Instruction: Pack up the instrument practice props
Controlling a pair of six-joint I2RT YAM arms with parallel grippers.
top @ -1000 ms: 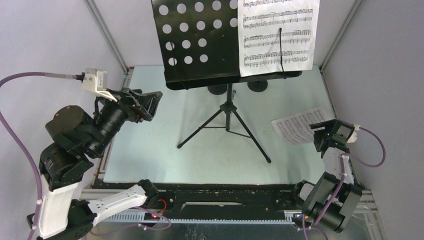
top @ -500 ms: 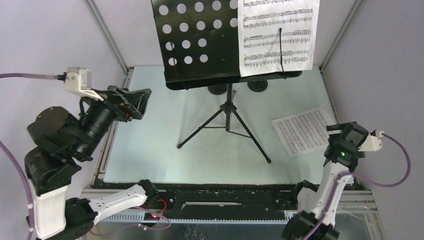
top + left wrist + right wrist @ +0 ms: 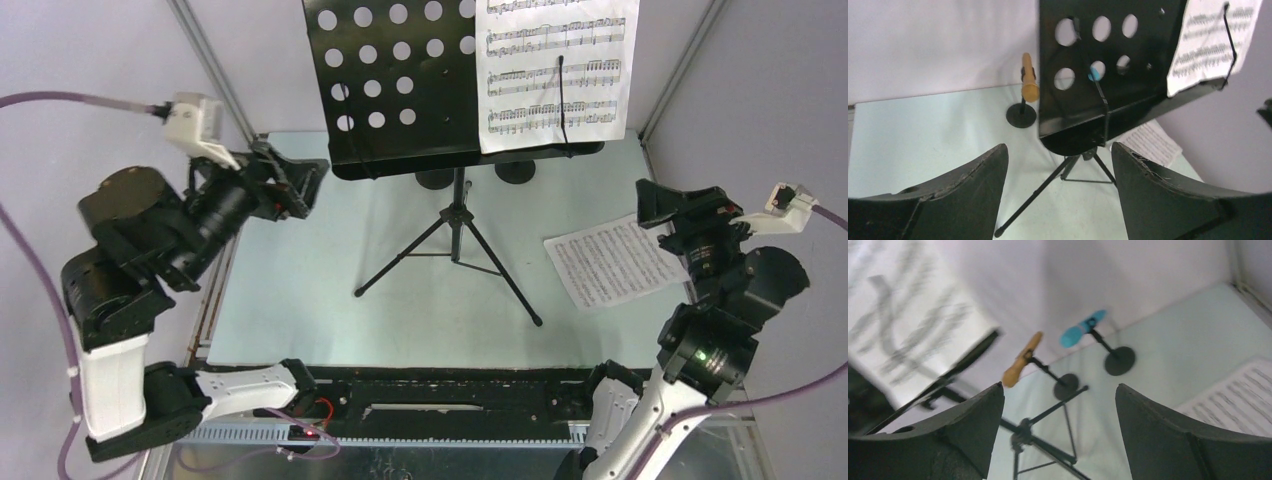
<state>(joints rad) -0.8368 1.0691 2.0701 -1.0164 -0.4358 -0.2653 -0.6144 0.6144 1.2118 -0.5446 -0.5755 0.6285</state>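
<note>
The black music rack (image 3: 400,80) stands on its tripod (image 3: 458,250) mid-table, with a white page (image 3: 555,70) clipped on its perforated desk. A second page (image 3: 610,262) lies flat at the right. Behind the rack, a tan microphone (image 3: 1029,77) and a light-blue microphone (image 3: 1082,329) sit in round-based holders (image 3: 1119,360). My left gripper (image 3: 300,185) hangs open left of the desk's lower corner, empty. My right gripper (image 3: 665,210) is open and empty, raised above the loose page's far right edge.
Grey walls and metal corner posts (image 3: 215,75) close in the pale table (image 3: 300,290) on three sides. The tripod's legs spread across the table's middle. A black rail (image 3: 450,395) with the arm bases runs along the near edge.
The right arm has swung up and away from the near right corner, so its gripper is higher and farther back. The left arm rose and edged toward the rack. Both grippers stay open.
</note>
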